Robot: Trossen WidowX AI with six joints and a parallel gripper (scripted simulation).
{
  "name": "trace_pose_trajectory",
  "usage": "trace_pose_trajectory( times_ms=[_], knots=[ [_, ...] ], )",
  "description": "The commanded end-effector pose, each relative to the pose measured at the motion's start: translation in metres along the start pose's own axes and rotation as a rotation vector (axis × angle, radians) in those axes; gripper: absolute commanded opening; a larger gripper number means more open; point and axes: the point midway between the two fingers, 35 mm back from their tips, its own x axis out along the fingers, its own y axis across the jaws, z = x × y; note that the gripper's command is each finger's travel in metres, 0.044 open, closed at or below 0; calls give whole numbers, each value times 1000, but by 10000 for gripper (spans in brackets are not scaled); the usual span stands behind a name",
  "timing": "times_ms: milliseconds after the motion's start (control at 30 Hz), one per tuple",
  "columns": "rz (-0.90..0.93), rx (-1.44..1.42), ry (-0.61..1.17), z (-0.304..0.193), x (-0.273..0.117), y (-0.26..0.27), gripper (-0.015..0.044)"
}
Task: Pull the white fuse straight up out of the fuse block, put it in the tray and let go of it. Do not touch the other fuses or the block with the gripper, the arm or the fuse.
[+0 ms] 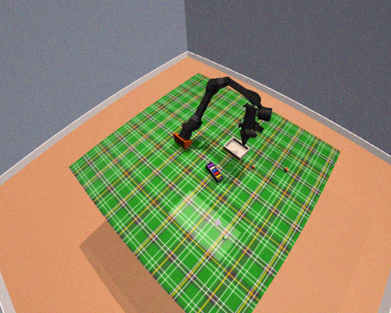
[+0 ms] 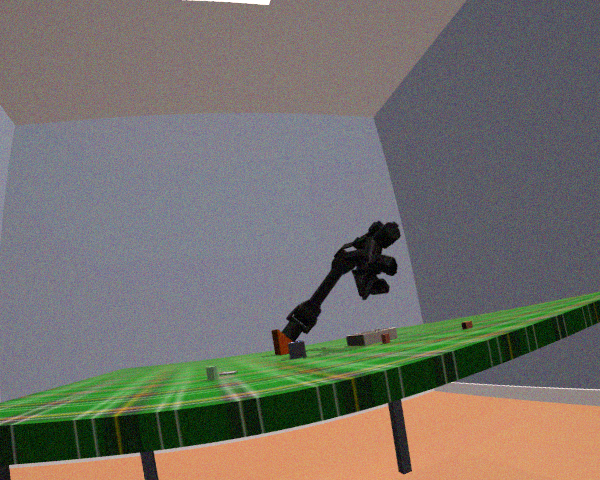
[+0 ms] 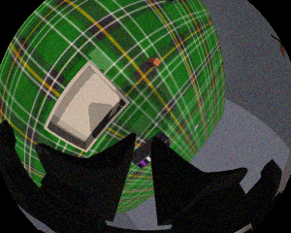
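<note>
The fuse block (image 1: 213, 174) (image 2: 297, 349) is a small dark block with a row of coloured fuses, lying on the green plaid table. The white fuse (image 1: 212, 167) sits in it near the purple end. The tray (image 1: 232, 153) (image 2: 370, 337) (image 3: 64, 135) is a shallow white box behind and to the right of the block, and it looks empty. My gripper (image 1: 244, 143) (image 2: 365, 295) (image 3: 144, 139) points down over the tray's far right edge, well above it. Its fingers stand a narrow gap apart with nothing between them. In the wrist view a bit of the block (image 3: 145, 158) shows through that gap.
Two small reddish cubes (image 1: 253, 166) (image 1: 286, 169) (image 3: 155, 62) lie right of the tray. A small grey piece (image 1: 217, 222) and a whitish piece (image 1: 225, 237) (image 2: 212, 372) lie nearer the front. The arm's orange base (image 1: 182, 140) stands left of the tray.
</note>
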Motion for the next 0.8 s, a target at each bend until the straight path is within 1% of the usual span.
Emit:
trace_pose_trajectory(
  times_ms=[0, 233, 467, 633, 767],
  knots=[
    [158, -175, 75, -37, 47, -33, 74],
    [341, -347, 39, -84, 85, -59, 74],
    [490, -503, -117, -133, 114, -74, 74],
    [536, -615, -272, -162, 129, -78, 74],
    [536, -619, -278, -163, 129, -78, 74]
  ],
)
